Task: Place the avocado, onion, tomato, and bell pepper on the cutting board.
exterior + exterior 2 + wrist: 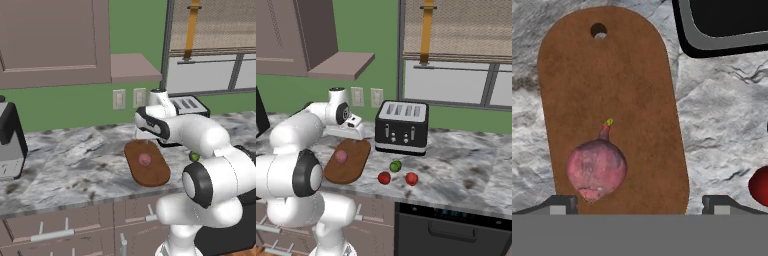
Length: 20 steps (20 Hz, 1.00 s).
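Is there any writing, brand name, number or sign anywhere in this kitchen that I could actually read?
None: no readable text in any view.
toaster: front knobs and levers only, no brand or numbers legible.
wall outlets: blank plates.
cutting board and onion: unmarked.

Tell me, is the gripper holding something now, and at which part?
Nothing is held. The gripper is open above the cutting board, and the onion lies free on the board below the fingertips.

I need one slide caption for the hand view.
Open jaws above the onion lying on the cutting board.
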{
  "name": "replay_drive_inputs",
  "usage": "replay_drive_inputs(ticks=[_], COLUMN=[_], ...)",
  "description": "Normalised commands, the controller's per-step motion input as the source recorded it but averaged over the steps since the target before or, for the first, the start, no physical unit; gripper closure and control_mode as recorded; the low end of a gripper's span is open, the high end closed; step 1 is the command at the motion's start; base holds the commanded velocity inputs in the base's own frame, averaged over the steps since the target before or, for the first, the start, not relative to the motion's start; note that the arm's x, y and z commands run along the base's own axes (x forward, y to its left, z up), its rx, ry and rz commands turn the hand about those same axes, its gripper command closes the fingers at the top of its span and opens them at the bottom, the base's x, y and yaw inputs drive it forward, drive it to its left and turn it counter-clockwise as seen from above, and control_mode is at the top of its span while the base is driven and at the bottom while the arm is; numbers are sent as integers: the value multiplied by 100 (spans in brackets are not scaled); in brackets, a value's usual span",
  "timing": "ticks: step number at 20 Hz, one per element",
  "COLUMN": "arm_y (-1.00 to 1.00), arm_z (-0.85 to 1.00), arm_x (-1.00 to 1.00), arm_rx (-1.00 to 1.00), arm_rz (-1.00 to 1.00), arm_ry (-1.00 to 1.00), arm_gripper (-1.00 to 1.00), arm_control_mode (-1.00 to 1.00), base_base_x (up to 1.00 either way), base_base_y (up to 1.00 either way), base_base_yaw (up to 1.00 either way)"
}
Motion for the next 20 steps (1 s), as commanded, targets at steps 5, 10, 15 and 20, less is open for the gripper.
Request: replay_drive_inputs(ticks=[5, 10, 15, 20], arm_y=[-40, -24, -31, -36], arm_z=[18, 3, 0, 0], arm_x=[-55, -65, -55, -24], arm_rx=[0, 0, 0, 0], arm_rz=[0, 0, 0, 0], arm_ry=[0, 0, 0, 0], arm_gripper=[-100, -100, -100, -100], arm_control_mode=[-100, -100, -100, -100], base_base_x=[0, 0, 0, 0], base_base_y=[0, 0, 0, 0], base_base_yaw=[0, 0, 0, 0])
